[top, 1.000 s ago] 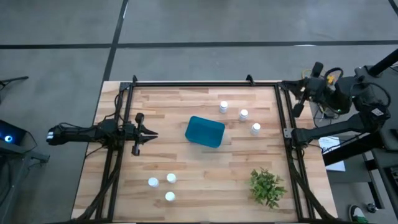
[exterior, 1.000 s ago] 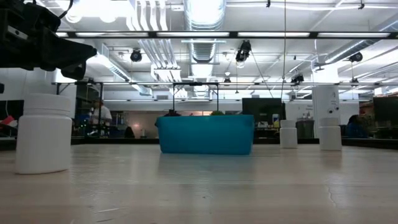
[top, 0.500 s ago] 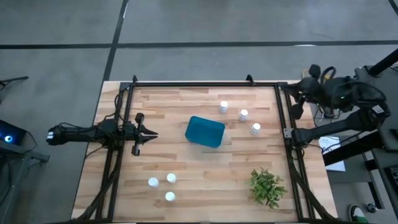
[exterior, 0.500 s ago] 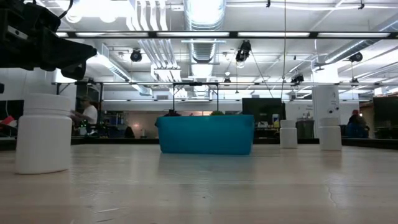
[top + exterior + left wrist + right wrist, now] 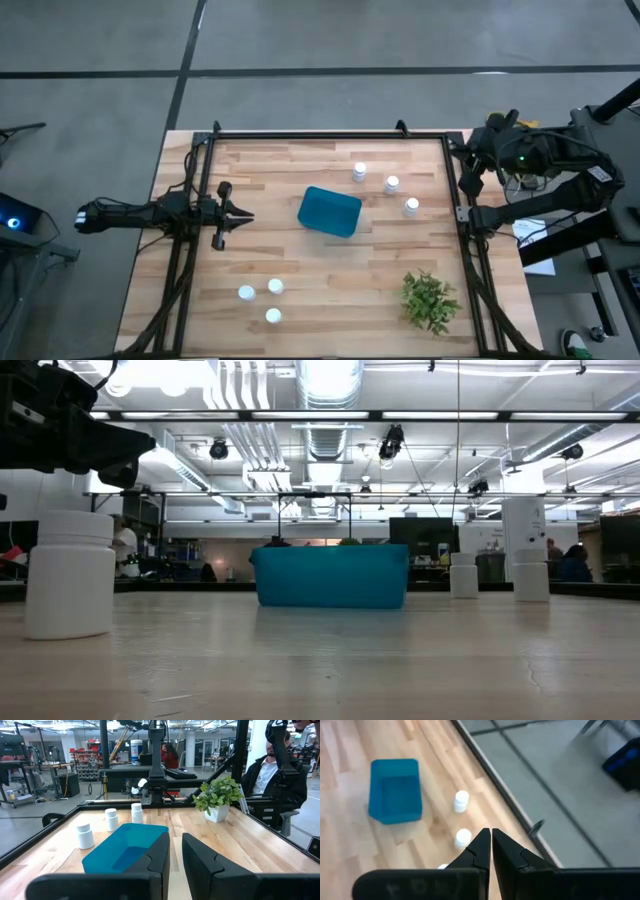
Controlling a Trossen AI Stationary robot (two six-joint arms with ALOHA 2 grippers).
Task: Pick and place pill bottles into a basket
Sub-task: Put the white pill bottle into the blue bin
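While all six pill bottles stand on the table, nothing is in the basket (image 5: 329,211) yet, so by my read the task has not begun: six picks left. The teal bin sits near the middle of the wooden table (image 5: 300,270), empty in both wrist views.

Three bottles are in a group beyond the basket toward the right arm's side: one (image 5: 359,172), one (image 5: 391,184), one (image 5: 411,207). Three more are near the front edge on the left arm's side: (image 5: 246,293), (image 5: 274,286), (image 5: 272,316). All upright, well apart from the bin.

Left gripper (image 5: 240,216) hovers at the table's left side, pointed at the basket; fingers almost together with a narrow gap, holding nothing. Right gripper (image 5: 491,845) is over the table's far right corner, high up, looking down on the far bottle group; fingers fully closed, empty.

A potted plant (image 5: 430,299) sits at the front right corner, clear of everything. People show in the room behind, away from the table.

Likely first step: right arm comes down on the nearest bottle.
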